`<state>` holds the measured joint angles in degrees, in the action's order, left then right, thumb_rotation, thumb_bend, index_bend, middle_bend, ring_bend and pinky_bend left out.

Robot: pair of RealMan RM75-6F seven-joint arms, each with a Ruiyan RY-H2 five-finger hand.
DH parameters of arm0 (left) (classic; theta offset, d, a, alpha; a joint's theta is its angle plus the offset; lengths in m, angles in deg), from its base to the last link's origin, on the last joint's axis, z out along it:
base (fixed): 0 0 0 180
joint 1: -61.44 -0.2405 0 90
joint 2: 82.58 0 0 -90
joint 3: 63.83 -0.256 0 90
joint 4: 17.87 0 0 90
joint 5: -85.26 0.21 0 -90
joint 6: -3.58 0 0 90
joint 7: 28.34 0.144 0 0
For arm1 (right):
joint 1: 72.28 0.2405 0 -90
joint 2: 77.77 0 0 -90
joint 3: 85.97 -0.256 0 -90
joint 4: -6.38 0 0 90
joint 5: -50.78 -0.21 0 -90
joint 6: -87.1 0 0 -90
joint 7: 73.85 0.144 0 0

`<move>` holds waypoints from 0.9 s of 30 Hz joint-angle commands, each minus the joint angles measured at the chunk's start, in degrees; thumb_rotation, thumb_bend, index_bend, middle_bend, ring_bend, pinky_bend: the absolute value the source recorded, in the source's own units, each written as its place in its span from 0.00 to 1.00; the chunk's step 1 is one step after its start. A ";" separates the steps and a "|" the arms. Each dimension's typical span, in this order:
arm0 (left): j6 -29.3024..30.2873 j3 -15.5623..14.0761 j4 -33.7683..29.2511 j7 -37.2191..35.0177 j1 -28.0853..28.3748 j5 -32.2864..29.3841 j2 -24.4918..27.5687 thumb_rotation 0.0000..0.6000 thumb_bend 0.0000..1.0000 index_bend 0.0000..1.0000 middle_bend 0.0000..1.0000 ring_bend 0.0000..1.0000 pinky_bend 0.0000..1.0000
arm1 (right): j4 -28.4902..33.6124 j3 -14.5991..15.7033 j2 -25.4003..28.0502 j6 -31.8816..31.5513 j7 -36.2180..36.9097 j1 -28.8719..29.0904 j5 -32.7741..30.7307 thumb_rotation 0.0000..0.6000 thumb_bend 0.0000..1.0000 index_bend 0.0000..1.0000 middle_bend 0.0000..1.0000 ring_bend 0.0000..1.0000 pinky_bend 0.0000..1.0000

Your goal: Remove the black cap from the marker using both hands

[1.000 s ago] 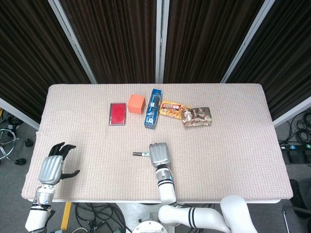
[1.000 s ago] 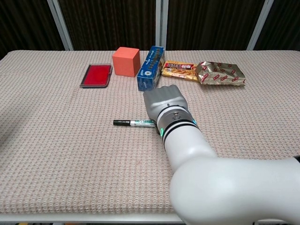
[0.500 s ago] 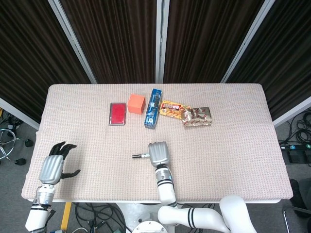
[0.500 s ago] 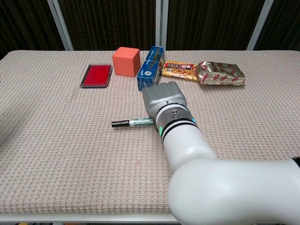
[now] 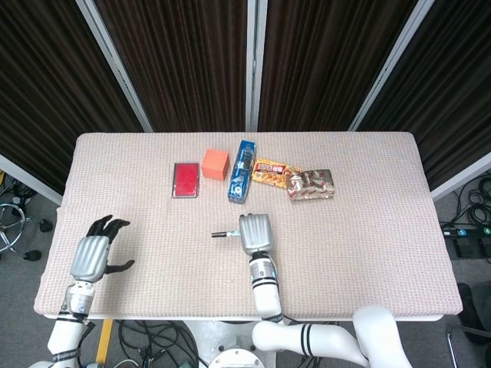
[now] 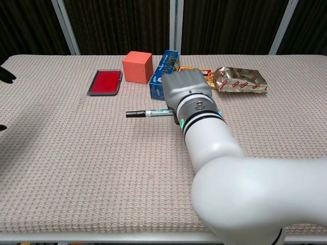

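My right hand (image 5: 255, 232) (image 6: 187, 91) holds the marker (image 6: 152, 113) by its white-and-green barrel above the middle of the table. The marker lies level and sticks out to the left of the hand, its black cap (image 6: 135, 114) (image 5: 220, 234) at the free end. My left hand (image 5: 93, 254) hovers open over the table's front left corner, fingers spread, well apart from the marker. In the chest view only its dark fingertips (image 6: 6, 75) show at the left edge.
Along the back of the cloth-covered table (image 5: 360, 230) lie a red flat case (image 5: 186, 179), an orange cube (image 5: 215, 163), a blue box (image 5: 242, 170), an orange snack pack (image 5: 271, 173) and a shiny wrapped pack (image 5: 311, 184).
My right hand has lifted the marker off the table and carried it slightly back. My left hand has moved a little right and forward, its fingertips now entering the chest view.
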<state>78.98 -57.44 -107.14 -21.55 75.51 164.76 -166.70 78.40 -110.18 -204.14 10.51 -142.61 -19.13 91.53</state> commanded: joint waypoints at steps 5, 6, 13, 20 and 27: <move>-3.25 7.33 -2.43 13.28 7.97 -5.34 -6.35 1.00 0.16 0.25 0.31 0.23 0.31 | -0.12 -3.49 1.02 -0.98 -0.43 1.81 0.46 1.00 0.26 0.63 0.60 0.82 0.96; -3.66 8.42 -2.40 14.78 9.22 -6.65 -8.06 1.00 0.16 0.27 0.32 0.25 0.33 | -0.29 -4.14 1.16 -1.03 -0.56 2.29 0.49 1.00 0.26 0.63 0.60 0.82 0.96; -4.24 13.31 1.98 23.74 16.17 -14.68 -19.45 1.00 0.17 0.35 0.40 0.33 0.40 | -1.82 -7.01 1.17 -0.18 -0.51 4.55 -0.96 1.00 0.26 0.63 0.60 0.82 0.96; -3.89 15.69 6.62 26.75 20.31 -20.19 -26.70 1.00 0.18 0.38 0.42 0.35 0.42 | -4.66 -7.21 -0.10 1.31 1.67 5.45 -2.34 1.00 0.27 0.63 0.60 0.82 0.96; -4.57 15.95 10.61 26.50 22.68 -21.68 -29.47 1.00 0.19 0.40 0.44 0.36 0.43 | -6.34 -7.56 -0.80 2.20 3.92 6.47 -2.12 1.00 0.27 0.63 0.60 0.82 0.96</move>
<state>74.60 -41.56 -96.98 5.02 97.82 143.36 -195.79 72.18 -117.66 -204.90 12.63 -138.84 -12.80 89.32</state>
